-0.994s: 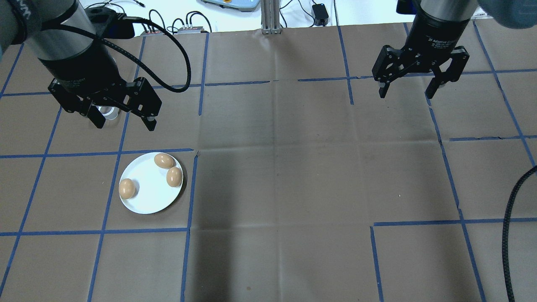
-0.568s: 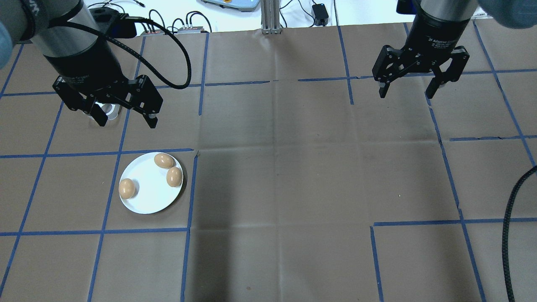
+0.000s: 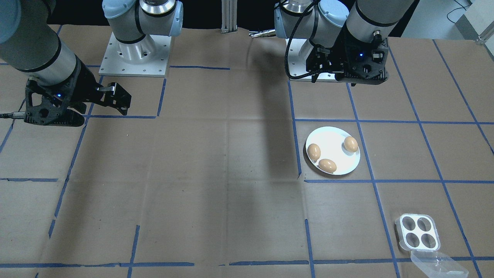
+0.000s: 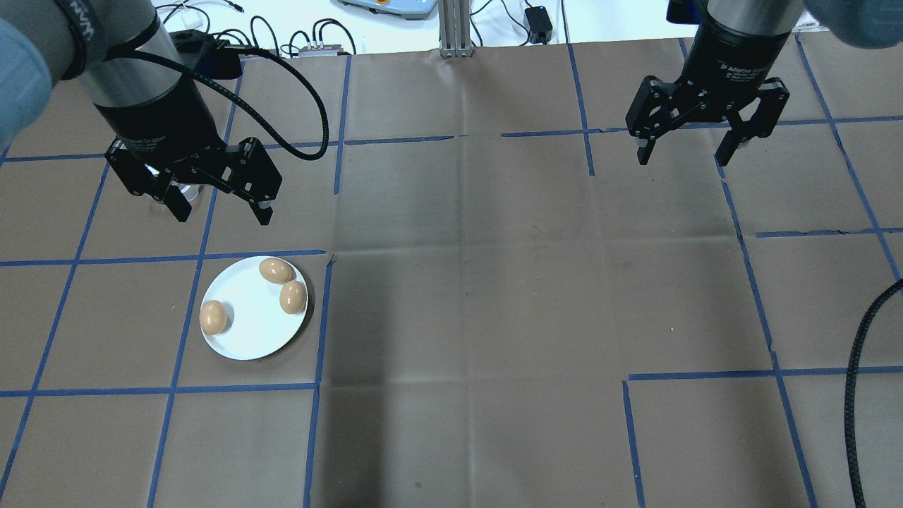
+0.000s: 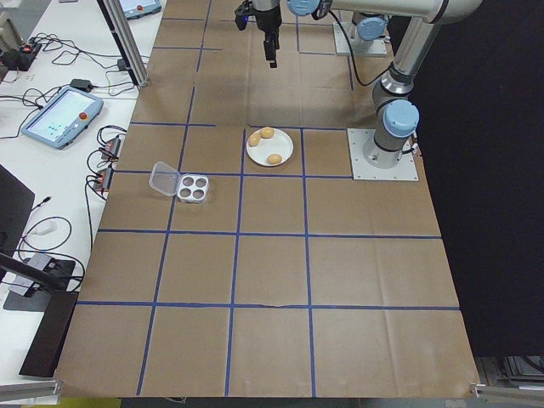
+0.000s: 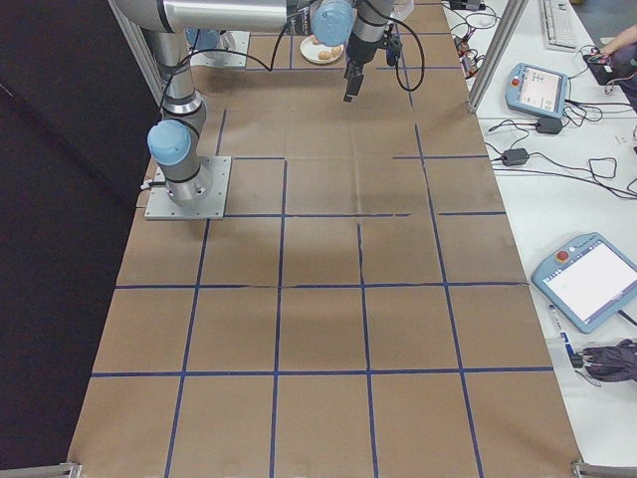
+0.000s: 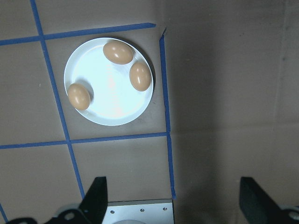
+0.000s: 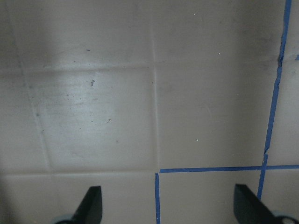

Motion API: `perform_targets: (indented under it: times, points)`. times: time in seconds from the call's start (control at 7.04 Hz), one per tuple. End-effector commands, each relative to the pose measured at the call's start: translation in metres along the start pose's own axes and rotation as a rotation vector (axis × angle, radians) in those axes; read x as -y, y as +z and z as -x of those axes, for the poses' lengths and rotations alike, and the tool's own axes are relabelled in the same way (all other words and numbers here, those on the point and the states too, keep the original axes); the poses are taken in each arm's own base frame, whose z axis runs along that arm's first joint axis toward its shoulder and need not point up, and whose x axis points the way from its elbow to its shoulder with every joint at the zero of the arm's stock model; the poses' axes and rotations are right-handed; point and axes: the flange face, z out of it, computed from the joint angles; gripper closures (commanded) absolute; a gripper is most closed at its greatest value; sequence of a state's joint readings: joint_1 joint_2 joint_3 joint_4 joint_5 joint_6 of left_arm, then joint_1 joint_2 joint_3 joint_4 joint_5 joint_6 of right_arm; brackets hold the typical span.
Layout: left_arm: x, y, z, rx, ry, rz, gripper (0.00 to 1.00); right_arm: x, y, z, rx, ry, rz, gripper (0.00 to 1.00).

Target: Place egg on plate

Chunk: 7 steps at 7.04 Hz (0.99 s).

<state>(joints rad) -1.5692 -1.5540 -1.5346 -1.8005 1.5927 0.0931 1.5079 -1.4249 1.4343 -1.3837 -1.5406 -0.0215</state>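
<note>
The white plate lies on the brown table cover at the left, with three brown eggs on it: one egg at its far rim, a second beside it, and a third at the left rim. The wrist view shows the same plate and eggs from above. My left gripper hangs open and empty above the table, just beyond the plate. Far to the right, my right gripper is open and holds nothing, over bare cover.
A small white four-cup egg tray with empty cups and its clear lid open lies past the plate on the operators' side. A black cable loops in at the right edge. Cables and devices lie beyond the table's far edge.
My left gripper has drifted a little to the right, staying open. The right gripper, plate and eggs have not moved.
</note>
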Motion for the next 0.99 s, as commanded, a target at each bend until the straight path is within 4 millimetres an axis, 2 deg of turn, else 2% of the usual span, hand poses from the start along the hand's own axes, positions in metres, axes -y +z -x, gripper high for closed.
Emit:
perform_targets:
  times: [0.0,0.14,0.85]
  points:
    - [-0.001,-0.005,0.001,0.003,0.007,-0.034,0.00,0.001,0.001,0.000,-0.001,0.000,0.001,0.00]
    - [0.012,-0.009,0.002,0.012,0.006,-0.111,0.00,0.001,0.001,0.000,0.000,0.000,0.001,0.00]
    - [0.007,-0.011,0.002,0.018,0.005,-0.114,0.00,0.001,0.001,0.000,-0.001,0.000,0.001,0.00]
